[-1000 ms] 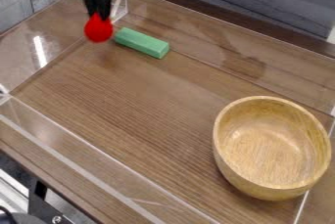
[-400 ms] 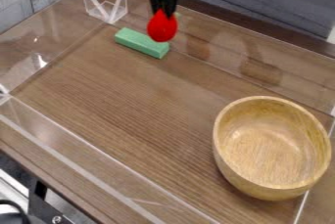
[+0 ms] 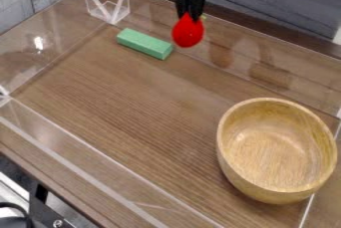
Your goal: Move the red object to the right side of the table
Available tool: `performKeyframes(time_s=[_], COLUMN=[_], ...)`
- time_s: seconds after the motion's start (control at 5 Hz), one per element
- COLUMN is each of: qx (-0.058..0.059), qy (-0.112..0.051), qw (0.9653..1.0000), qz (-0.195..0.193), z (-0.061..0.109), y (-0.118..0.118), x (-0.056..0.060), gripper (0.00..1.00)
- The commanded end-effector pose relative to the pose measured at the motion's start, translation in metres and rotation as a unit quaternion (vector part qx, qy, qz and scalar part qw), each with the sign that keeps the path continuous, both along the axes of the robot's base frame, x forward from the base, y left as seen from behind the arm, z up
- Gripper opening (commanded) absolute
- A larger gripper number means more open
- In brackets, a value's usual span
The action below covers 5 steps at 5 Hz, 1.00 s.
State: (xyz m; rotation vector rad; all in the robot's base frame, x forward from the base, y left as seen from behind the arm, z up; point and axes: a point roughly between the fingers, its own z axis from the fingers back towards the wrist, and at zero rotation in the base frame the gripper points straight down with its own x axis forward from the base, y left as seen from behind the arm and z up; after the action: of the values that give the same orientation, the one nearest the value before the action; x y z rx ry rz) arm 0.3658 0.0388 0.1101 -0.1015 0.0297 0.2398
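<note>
The red object (image 3: 189, 32), a small glossy rounded toy fruit, hangs just above the brown wood-grain table (image 3: 147, 113) near its far edge. My gripper (image 3: 190, 13) points straight down from the top of the view and is shut on the red object's upper end. The fruit sits a little right of a green rectangular block (image 3: 144, 43) that lies flat on the table.
A round light wooden bowl (image 3: 277, 149) stands at the near right. Low clear acrylic walls (image 3: 80, 162) border the table. A small clear folded stand (image 3: 106, 5) sits at the far left corner.
My gripper has carried the red object to the right, from left of the green block, across it, to its right side. The block and bowl have stayed put.
</note>
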Motion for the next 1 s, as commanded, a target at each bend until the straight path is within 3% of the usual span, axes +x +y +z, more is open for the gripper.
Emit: performKeyframes(time_s=[0.0,0.2,0.6,0.8], qx=[0.004,0.006,0.007,0.011], qy=[-0.041,-0.031,-0.017,-0.011], qw=[0.9988,0.9986,0.9936,0.9901], qz=[-0.026,-0.042,-0.112,-0.139], z=[0.031,0.023,-0.025,-0.041], y=[-0.018,-0.031,-0.045,-0.051], x=[0.002,0.003,0.000,0.002], gripper=[0.00,0.00,0.00,0.00])
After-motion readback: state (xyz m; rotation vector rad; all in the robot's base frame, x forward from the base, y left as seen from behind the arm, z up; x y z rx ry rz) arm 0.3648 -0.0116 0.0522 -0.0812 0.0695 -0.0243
